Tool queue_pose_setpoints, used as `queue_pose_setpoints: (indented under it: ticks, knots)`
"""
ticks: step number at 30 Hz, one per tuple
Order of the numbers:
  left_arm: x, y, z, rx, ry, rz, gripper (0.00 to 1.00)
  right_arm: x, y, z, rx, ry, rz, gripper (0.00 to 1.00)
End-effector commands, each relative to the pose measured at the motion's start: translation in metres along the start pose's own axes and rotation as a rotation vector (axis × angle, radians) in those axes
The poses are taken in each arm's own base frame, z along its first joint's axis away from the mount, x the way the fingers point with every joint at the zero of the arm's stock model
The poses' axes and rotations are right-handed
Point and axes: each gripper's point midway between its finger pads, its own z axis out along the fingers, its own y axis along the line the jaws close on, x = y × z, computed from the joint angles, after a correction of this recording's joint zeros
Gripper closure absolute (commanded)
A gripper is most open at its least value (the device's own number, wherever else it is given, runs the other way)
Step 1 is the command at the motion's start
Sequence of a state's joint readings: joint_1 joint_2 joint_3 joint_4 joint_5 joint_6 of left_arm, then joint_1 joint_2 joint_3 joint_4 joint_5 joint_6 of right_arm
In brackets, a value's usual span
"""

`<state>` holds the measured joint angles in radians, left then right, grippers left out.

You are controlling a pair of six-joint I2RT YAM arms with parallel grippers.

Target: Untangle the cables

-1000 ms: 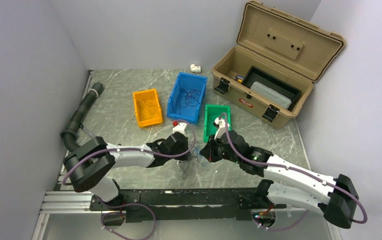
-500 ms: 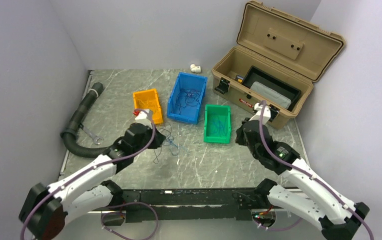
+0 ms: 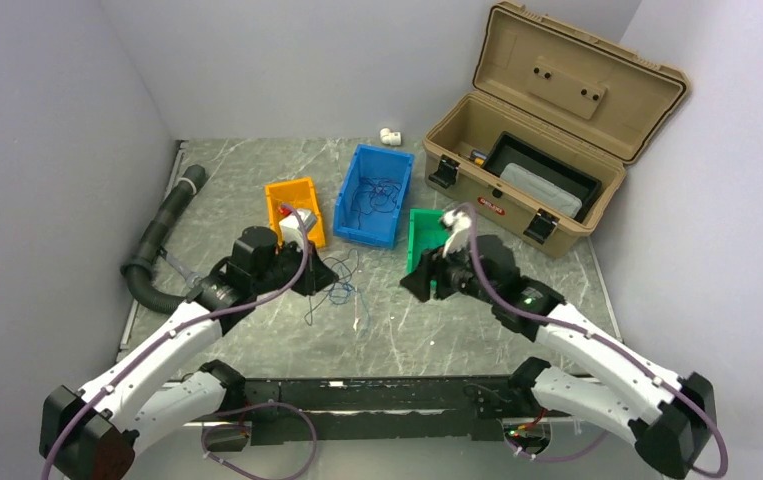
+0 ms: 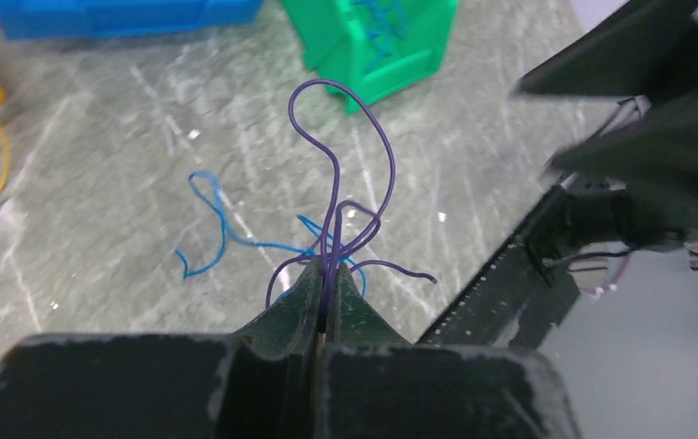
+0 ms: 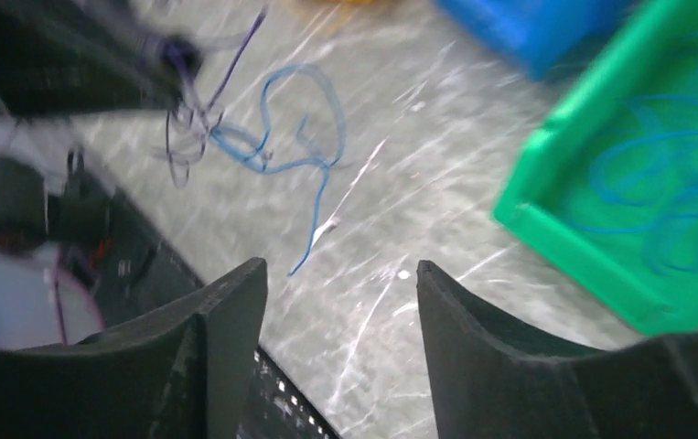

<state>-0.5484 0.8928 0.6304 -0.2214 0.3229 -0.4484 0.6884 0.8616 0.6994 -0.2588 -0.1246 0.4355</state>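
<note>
My left gripper (image 4: 331, 273) is shut on a few thin purple cables (image 4: 338, 206) that loop upward out of its fingertips. In the top view it (image 3: 315, 277) hangs well above the table in front of the orange bin. A loose blue cable (image 4: 220, 240) lies on the table beyond it, trailing into the small tangle (image 3: 337, 282). My right gripper (image 5: 340, 267) is open with nothing between its fingers. It (image 3: 420, 285) hovers over the table by the green bin's near left corner, with the blue cable (image 5: 313, 160) ahead of it.
Orange bin (image 3: 292, 190), blue bin (image 3: 352, 215) and green bin (image 3: 412, 250) stand in a row, each holding cables. An open tan toolbox (image 3: 517, 215) is at the back right. A black corrugated hose (image 3: 162, 235) and a wrench (image 3: 182, 268) lie along the left side. A white fitting (image 3: 389, 135) sits at the back.
The right gripper has opened and swung left from near the toolbox to the green bin's front. The left arm has lifted, still gripping purple cables; a blue cable now lies stretched out on the table.
</note>
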Motion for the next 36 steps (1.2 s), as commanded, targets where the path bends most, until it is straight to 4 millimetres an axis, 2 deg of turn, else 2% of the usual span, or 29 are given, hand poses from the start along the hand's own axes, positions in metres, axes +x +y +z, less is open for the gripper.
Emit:
queue_pose_setpoints:
  ticks: [1, 3, 6, 9, 12, 19, 23, 26, 30, 31, 32, 35, 36]
  knots:
    - [-0.024, -0.044, -0.016, 0.179, 0.025, 0.109, 1.00, 0.020, 0.066, 0.011, -0.316, -0.004, -0.231, 0.32]
    - [-0.030, -0.055, -0.022, 0.215, 0.035, 0.129, 1.00, 0.038, 0.084, 0.014, -0.382, 0.018, -0.301, 0.29]
    - [-0.039, -0.072, -0.033, 0.267, 0.036, 0.158, 1.00, 0.051, 0.093, 0.018, -0.436, -0.008, -0.346, 0.26]
    - [-0.047, -0.082, -0.043, 0.288, 0.031, 0.172, 1.00, 0.044, 0.102, 0.017, -0.470, -0.089, -0.373, 0.17]
    - [-0.052, -0.091, -0.049, 0.312, 0.030, 0.180, 1.00, 0.037, 0.109, 0.019, -0.484, -0.129, -0.392, 0.14]
    - [-0.062, -0.109, -0.058, 0.367, 0.023, 0.193, 1.00, 0.028, 0.120, 0.038, -0.486, -0.160, -0.405, 0.11]
    - [-0.067, -0.120, -0.061, 0.397, 0.016, 0.205, 1.00, 0.019, 0.119, 0.050, -0.452, -0.199, -0.391, 0.10]
    - [-0.072, -0.128, -0.064, 0.422, 0.011, 0.202, 1.00, 0.017, 0.121, 0.060, -0.446, -0.214, -0.381, 0.14]
    - [-0.078, -0.132, -0.058, 0.435, -0.009, 0.168, 1.00, 0.012, 0.131, 0.064, -0.482, -0.248, -0.354, 0.14]
    - [-0.080, -0.135, -0.058, 0.451, -0.012, 0.163, 1.00, 0.011, 0.131, 0.067, -0.473, -0.255, -0.346, 0.18]
    - [-0.082, -0.137, -0.058, 0.458, -0.016, 0.158, 1.00, 0.008, 0.130, 0.070, -0.456, -0.266, -0.334, 0.26]
    - [-0.093, -0.135, -0.059, 0.417, -0.053, 0.150, 1.00, 0.008, 0.119, 0.075, -0.396, -0.279, -0.292, 0.75]
    - [-0.097, -0.131, -0.059, 0.384, -0.073, 0.148, 1.00, 0.009, 0.114, 0.074, -0.376, -0.285, -0.271, 0.87]
